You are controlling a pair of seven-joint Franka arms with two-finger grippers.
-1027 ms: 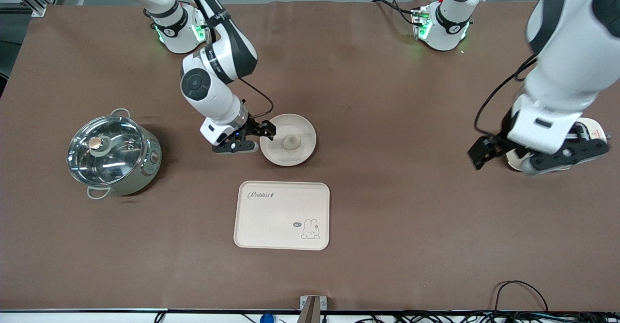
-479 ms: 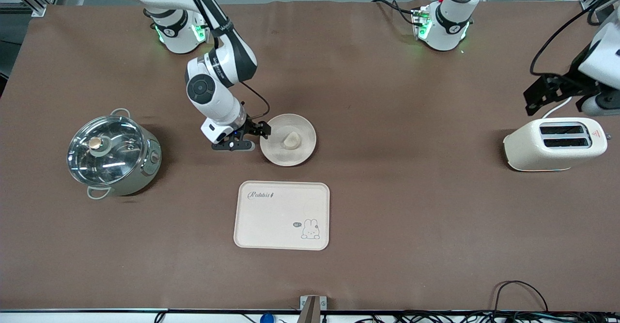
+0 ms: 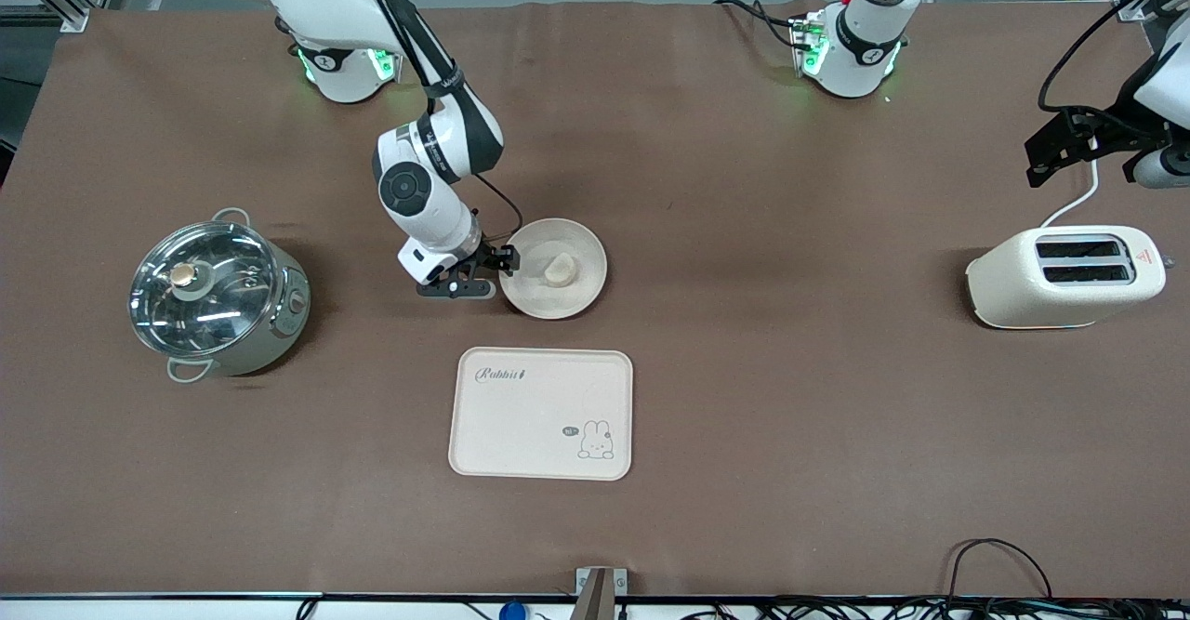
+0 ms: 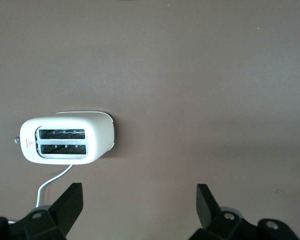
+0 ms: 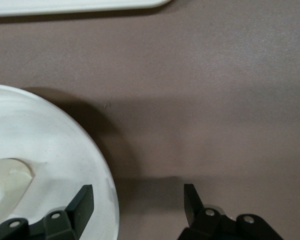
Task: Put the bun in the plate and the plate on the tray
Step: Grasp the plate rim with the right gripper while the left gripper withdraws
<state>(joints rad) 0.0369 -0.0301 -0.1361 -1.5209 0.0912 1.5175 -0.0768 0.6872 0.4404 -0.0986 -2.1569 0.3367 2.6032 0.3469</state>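
Front view, read from the right arm's end of the table toward the left arm's: a lidded steel pot (image 3: 216, 295) stands alone, well apart from everything else and no part of this job. Next comes the right gripper (image 3: 491, 267), lowered to the table at the rim of the plate (image 3: 530, 299). Its jaws are spread, with nothing held between them. The right wrist view shows why it sits so low: one finger (image 5: 82, 202) hangs over the plate's edge and the other over bare table, so the rim lies between them, ready for a pinch. That suggests the arm means to grip the plate by its edge.

The bun (image 3: 560, 270) already lies in the plate, a little off its middle, so the first half of the task looks finished. The tray (image 3: 540, 414), with its rabbit drawing, lies nearer the front camera than the plate, close by but not touching it, with nothing on it. The plate has not yet been set there.

Toward the left arm's end stands a cream toaster (image 3: 1065, 276). The left gripper (image 3: 1069, 141) waits high above the table near that toaster, with its jaws wide apart and holding nothing, well out of the working arm's way.
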